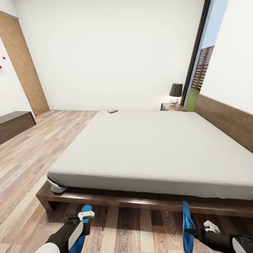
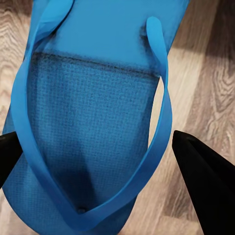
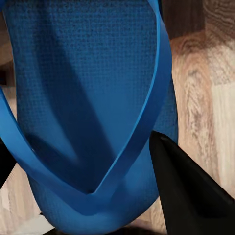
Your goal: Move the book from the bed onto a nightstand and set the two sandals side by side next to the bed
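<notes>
Gripping a sandal point(image 1: 83, 225) in the left tool point(image 1: 86, 215) and another point(image 1: 187, 226) in the right tool point(image 1: 200, 230) (book point(image 1: 112, 111) untouched), lowering both beside the bed point(image 1: 147, 147).

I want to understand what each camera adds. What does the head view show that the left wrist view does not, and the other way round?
Head view alone: the bed, the book near the mattress's far edge, the nightstand carrying a lamp, and a second sandal at the right end effector.

Left wrist view alone: close detail of one sandal, its woven footbed and thong strap, between the left end effector fingers.

Both: that left sandal, blue, over the wood-plank floor.
</notes>
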You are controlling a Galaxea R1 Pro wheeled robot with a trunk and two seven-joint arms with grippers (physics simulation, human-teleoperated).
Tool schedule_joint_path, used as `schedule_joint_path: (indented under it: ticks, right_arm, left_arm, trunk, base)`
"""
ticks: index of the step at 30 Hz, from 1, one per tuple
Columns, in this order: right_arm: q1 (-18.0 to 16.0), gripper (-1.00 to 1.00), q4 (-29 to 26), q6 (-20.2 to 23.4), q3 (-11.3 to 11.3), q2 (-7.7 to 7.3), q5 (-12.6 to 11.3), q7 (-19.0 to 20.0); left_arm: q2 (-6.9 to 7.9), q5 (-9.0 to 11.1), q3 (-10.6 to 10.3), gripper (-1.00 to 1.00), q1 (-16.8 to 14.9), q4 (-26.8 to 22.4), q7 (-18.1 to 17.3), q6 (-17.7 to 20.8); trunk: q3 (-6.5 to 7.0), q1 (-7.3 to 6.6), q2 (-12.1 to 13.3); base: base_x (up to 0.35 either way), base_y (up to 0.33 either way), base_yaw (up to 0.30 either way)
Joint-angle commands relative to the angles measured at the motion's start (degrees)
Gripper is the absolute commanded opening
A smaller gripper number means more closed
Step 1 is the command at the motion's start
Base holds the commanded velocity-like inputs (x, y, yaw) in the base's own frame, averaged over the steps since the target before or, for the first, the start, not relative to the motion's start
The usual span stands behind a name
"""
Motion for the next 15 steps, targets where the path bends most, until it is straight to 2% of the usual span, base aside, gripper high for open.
schedule_joint_path:
  ticks: [1, 5, 15]
  right_arm:
    - [0.0, -1.00, -0.9, 0.9, -0.2, -0.02, -0.1, 0.1]
    - [0.0, -1.00, -4.2, 3.2, -0.2, 0.07, -0.1, 0.1]
    - [0.0, -1.00, -4.1, 3.3, -0.2, 0.15, 0.0, -0.2]
  left_arm:
    - [0.01, 0.6, -0.4, -1.00, 0.0, -0.1, 0.5, 0.2]
    - [-0.04, 0.6, -0.4, -1.00, 0.0, -0.1, 0.5, 0.2]
    - [-0.04, 0.6, -0.4, -1.00, 0.0, -0.1, 0.5, 0.2]
  trunk:
    - [-0.24, 0.22, -0.4]
    - [-0.96, 1.10, -2.0]
    - [-2.75, 3.29, -6.1]
  base:
    - [0.000, 0.000, 0.000]
    - [0.000, 0.000, 0.000]
    - [0.000, 0.000, 0.000]
